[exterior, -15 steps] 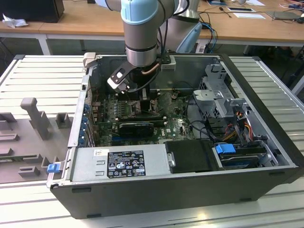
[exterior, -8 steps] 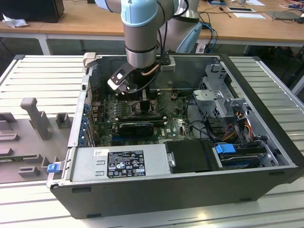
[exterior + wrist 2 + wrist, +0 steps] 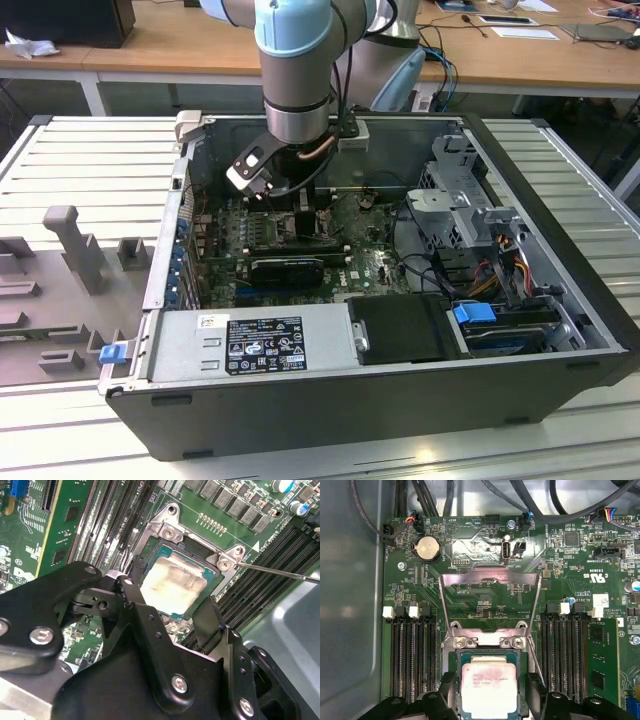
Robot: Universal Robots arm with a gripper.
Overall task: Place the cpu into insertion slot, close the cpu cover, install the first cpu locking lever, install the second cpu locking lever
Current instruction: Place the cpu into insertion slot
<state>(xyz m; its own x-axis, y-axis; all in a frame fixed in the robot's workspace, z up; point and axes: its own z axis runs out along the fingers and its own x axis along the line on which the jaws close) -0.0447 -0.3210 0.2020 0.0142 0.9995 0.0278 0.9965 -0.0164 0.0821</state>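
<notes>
The cpu apparently seated in insertion slot (cpu cover raised), gripper astride.

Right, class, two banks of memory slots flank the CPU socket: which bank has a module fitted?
The bank farther from the coin battery: a green memory module stands in its outermost slot; the other bank is bare.

In both wrist views black metal gripper flanks small silver-grey square cpu, gripper body cut by pic edge; exterior view: pale-blue robot arm blocks mid part of green circuit board.
</notes>
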